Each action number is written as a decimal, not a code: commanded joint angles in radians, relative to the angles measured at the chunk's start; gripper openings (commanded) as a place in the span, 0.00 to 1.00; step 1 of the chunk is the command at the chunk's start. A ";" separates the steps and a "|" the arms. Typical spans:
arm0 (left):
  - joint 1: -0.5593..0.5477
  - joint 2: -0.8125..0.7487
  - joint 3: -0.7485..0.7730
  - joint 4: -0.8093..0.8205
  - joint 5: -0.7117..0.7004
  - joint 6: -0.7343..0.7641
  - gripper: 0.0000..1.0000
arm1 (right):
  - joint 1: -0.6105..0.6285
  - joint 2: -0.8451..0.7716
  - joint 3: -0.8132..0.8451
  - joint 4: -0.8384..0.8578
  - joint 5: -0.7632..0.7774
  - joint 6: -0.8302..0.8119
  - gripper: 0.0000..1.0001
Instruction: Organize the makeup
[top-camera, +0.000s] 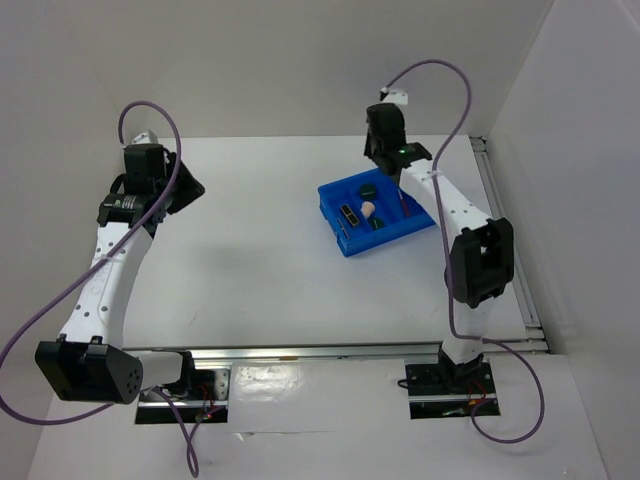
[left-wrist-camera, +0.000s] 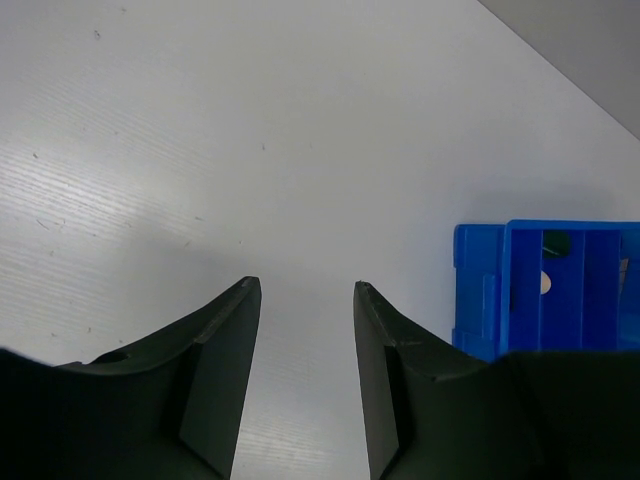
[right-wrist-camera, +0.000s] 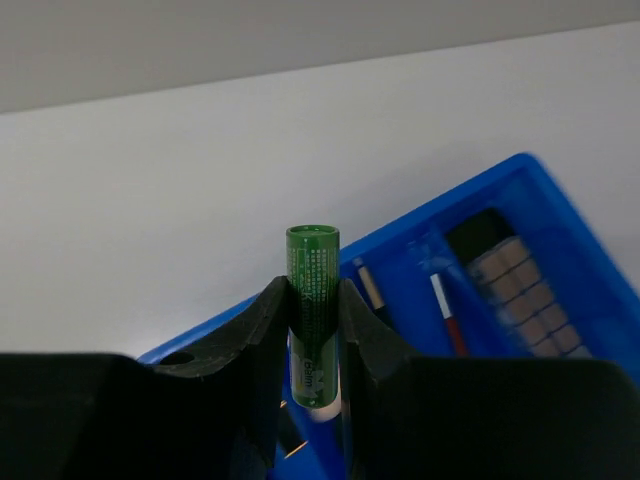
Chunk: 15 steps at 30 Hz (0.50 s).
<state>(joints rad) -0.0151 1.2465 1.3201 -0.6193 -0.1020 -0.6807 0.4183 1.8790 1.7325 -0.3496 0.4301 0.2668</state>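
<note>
Left gripper spread and empty, right gripper clamped on a green cylinder.
The left arm (top-camera: 100, 270) was seen bent at the elbow and raised, and the left gripper (left-wrist-camera: 305, 290) was pointed downward, its two dark fingers (left-wrist-camera: 225, 360) parted with a clear gap between them and nothing gripped. The right arm (top-camera: 450, 210) was stretched forward and folded over at the wrist. The right gripper (right-wrist-camera: 313, 285) was pressed from both sides against a green cylinder (right-wrist-camera: 313, 250), which was gripped upright, its top rim standing above the fingertips.
</note>
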 joint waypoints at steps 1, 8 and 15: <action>0.006 -0.009 0.011 0.030 0.025 0.018 0.55 | -0.062 0.014 -0.040 0.063 0.021 -0.081 0.13; 0.006 -0.019 -0.028 0.073 0.088 0.018 0.55 | -0.182 0.100 -0.024 -0.037 -0.017 -0.051 0.13; 0.006 -0.009 -0.050 0.069 0.059 0.027 0.55 | -0.200 0.100 -0.136 -0.015 -0.037 -0.018 0.17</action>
<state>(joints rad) -0.0151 1.2461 1.2800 -0.5751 -0.0425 -0.6796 0.2260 1.9907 1.6180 -0.3771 0.4042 0.2276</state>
